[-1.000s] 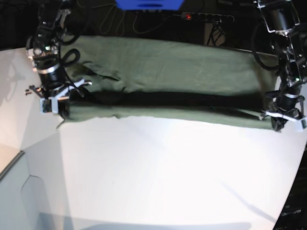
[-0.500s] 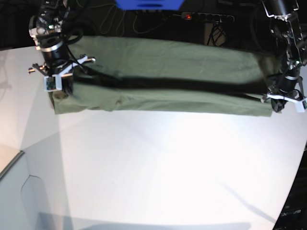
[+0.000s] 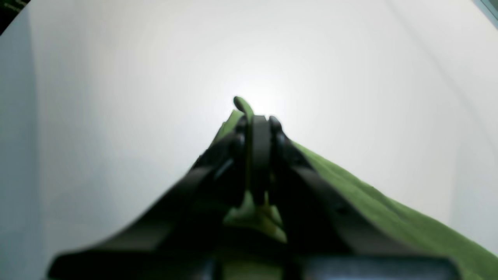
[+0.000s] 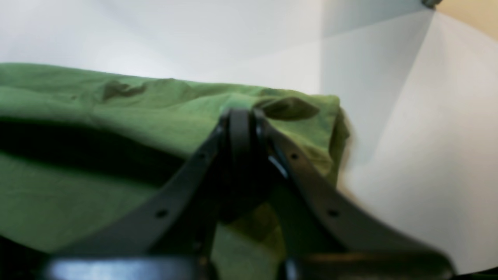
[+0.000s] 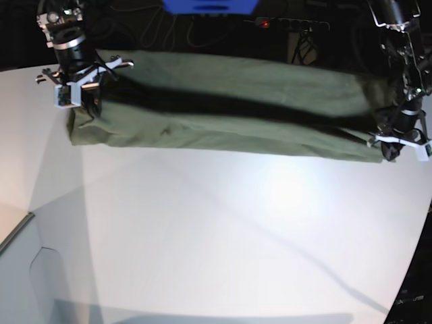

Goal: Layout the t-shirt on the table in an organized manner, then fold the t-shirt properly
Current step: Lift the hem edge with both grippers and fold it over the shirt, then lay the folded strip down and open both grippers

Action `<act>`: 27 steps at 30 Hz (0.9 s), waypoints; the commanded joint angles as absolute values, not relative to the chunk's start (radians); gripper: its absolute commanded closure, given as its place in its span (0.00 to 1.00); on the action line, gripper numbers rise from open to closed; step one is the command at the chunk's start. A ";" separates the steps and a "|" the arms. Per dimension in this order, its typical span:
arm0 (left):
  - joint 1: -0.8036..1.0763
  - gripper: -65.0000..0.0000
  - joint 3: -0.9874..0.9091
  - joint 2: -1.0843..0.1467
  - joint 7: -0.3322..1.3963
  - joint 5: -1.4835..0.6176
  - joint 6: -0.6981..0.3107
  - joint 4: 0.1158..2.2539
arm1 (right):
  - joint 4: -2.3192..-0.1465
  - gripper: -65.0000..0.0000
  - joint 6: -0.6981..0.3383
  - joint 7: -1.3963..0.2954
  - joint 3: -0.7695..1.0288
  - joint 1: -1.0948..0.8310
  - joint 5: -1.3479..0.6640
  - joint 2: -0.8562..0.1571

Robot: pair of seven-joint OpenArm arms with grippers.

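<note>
The smooth white worktop (image 5: 223, 236) lies bare in front. Beyond it, the olive-green t-shirt (image 5: 223, 128) stretches as a long, soft, creased band, folded lengthwise. The right pincer (image 5: 86, 108) and left pincer (image 5: 390, 152) each clamp one end.

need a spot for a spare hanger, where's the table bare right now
The white matte tabletop is bare across its whole near part, below the olive-green cotton t-shirt's front fold. The far strip is crowded: the shirt spans it, with the left gripper and right gripper at its ends.
</note>
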State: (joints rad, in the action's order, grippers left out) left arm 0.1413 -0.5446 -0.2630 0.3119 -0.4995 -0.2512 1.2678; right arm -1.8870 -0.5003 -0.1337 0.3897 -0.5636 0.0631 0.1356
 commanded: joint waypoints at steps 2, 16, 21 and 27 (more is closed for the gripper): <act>0.136 1.00 -0.550 -0.278 0.286 -0.510 -0.255 1.285 | -1.899 1.00 -0.504 -0.105 0.392 -0.575 0.045 0.134; 0.177 1.00 -0.553 -0.280 0.286 -0.512 -0.255 1.287 | -1.779 1.00 -0.503 -0.107 0.321 -0.585 0.048 0.130; 0.189 1.00 -0.553 -0.278 0.286 -0.504 -0.255 1.282 | -1.736 1.00 -0.503 -0.105 0.323 -0.576 0.048 0.117; 0.197 1.00 -0.553 -0.283 0.288 -0.503 -0.255 1.282 | -1.733 1.00 -0.501 -0.105 0.340 -0.575 0.048 0.101</act>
State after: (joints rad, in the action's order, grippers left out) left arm 0.2047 -0.5465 -0.2634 0.3096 -0.4984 -0.2535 1.2675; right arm -1.7203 -0.4999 -0.1303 0.3313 -0.5713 0.0628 0.1078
